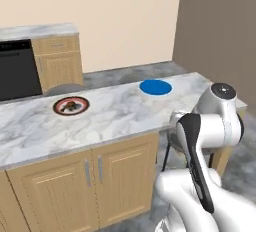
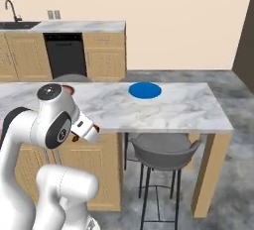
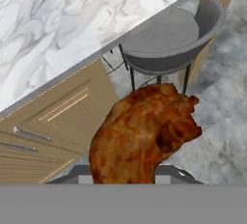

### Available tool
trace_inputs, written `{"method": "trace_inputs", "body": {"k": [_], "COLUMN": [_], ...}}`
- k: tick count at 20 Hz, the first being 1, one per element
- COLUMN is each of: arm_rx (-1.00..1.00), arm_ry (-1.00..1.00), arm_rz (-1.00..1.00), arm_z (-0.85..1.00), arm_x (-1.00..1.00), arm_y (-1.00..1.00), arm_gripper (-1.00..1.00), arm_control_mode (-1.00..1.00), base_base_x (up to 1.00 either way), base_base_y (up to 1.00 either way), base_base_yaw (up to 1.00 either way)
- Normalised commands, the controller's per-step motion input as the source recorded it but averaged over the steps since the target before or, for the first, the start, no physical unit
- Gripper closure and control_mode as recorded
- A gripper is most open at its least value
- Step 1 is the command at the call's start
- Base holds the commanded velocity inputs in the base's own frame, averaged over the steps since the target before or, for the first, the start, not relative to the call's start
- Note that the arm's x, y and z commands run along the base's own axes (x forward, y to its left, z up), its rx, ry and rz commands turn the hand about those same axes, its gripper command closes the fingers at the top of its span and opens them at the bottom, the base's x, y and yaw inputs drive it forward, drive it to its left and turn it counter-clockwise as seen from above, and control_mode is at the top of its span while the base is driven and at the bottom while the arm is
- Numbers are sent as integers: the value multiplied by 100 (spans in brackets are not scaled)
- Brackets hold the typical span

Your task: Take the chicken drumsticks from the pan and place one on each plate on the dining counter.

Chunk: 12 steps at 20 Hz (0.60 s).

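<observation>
In the hand view a lumpy orange-brown chicken drumstick (image 3: 144,133) fills the space between my fingers, with my gripper (image 2: 94,128) shut on it. The gripper hangs in front of the dining counter (image 1: 120,111), higher than its top and above the cabinet doors (image 3: 58,112). On the counter's left part lies a dark-rimmed plate (image 1: 58,107) with a small dark drumstick (image 1: 71,107) on it. A round blue plate (image 1: 155,87) lies further right on the counter, bare. The pan is out of view.
A grey stool (image 2: 163,149) stands tucked under the counter's right end, close to my gripper. Behind the counter are a black dishwasher (image 2: 65,53), oak cabinets (image 1: 57,63) and a sink with a tap (image 2: 12,11). Open grey floor (image 2: 233,164) lies to the right.
</observation>
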Motion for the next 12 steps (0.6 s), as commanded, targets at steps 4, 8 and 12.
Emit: {"method": "trace_inputs", "body": {"k": [4, 8, 12], "arm_rx": [0, 0, 0], "arm_ry": [0, 0, 0], "arm_rz": [0, 0, 0], "arm_z": [0, 0, 0], "arm_x": [0, 0, 0], "arm_y": [0, 0, 0], "arm_gripper": [100, 100, 100], "arm_control_mode": [100, 100, 100], "base_base_x": [62, 66, 52], "base_base_y": [0, -4, -28], "base_base_yaw": [21, 21, 19]}}
